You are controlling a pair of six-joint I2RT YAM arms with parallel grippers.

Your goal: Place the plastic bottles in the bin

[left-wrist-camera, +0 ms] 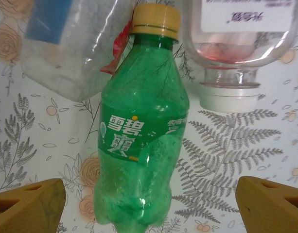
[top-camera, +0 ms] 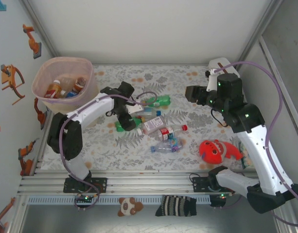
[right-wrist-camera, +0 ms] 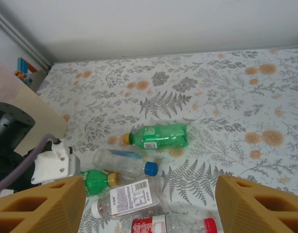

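White-capped bottle [left-wrist-camera: 236, 48] cropped by top edge — blue-labelled bottle [left-wrist-camera: 66, 48] likewise

The bin [top-camera: 44, 68] stands in the far-left corner of the tabletop [top-camera: 178, 77], with several bottles [top-camera: 54, 90] lying in it. The remaining bottles [top-camera: 164, 133] lie in a cluster at the middle of the tabletop: the rearmost bottle [top-camera: 158, 101], a second bottle [top-camera: 148, 111] just in front of it, a third bottle [top-camera: 151, 125] in front of that, and the nearest bottle [top-camera: 164, 146] toward the near edge. A toy [top-camera: 214, 150] lies well right of the cluster, by the near-right corner. Past the near edge, a plush [top-camera: 125, 206] lies left of a sock [top-camera: 175, 206]
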